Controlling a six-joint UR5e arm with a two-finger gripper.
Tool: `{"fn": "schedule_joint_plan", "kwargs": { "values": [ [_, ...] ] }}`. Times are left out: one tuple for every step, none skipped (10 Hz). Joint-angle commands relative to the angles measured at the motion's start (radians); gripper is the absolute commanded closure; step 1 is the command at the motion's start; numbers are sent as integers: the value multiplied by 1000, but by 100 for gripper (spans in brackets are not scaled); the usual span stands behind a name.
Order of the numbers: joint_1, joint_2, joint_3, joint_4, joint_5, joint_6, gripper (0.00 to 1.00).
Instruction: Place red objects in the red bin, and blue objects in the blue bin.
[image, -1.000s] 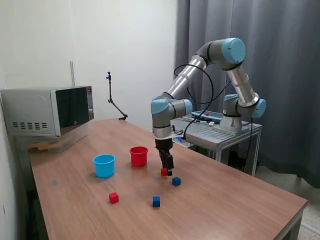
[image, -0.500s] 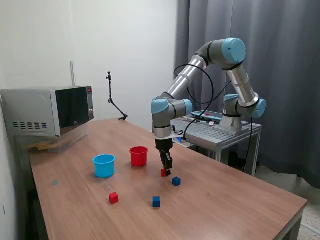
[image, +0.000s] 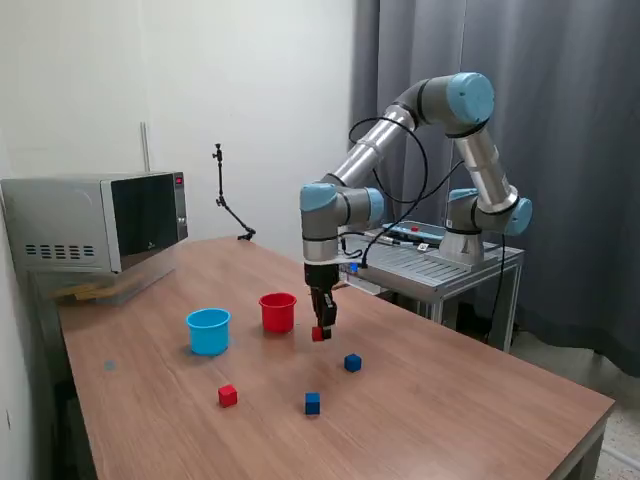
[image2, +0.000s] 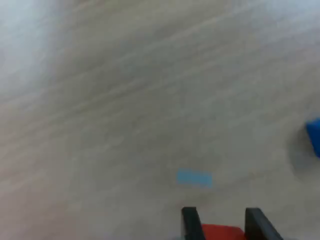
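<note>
My gripper (image: 319, 331) is shut on a small red cube (image: 317, 334) and holds it a little above the table, just to the exterior view's right of the red cup (image: 277, 312). In the wrist view the red cube (image2: 221, 232) sits pinched between the two dark fingers (image2: 190, 223). The light-blue cup (image: 208, 331) stands further to the exterior view's left. A second red cube (image: 228, 396) and two blue cubes (image: 352, 363) (image: 313, 403) lie on the wood nearer the front. One blue cube (image2: 314, 136) shows at the wrist view's edge.
A microwave (image: 98, 220) stands at the table's far end on the exterior view's left. A small black stand (image: 230, 207) rises at the back. A metal cart (image: 440, 262) with the arm's base sits behind the table. A pale blue tape mark (image2: 194, 178) is on the wood.
The gripper has lifted the red cube off the table and carried it toward the exterior view's left, closer to the red cup. The other cubes and both cups stayed put.
</note>
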Motion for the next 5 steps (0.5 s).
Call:
{"fn": "schedule_joint_plan", "kwargs": {
  "values": [
    [-8, -81, -24, 9, -79, 1, 100],
    [-38, -104, -14, 11, -81, 1, 100],
    [-91, -130, -3, 11, -79, -1, 100],
    [-131, -145, -1, 12, -79, -2, 100],
    [-165, -153, -1, 23, -78, -4, 100]
  ]
}}
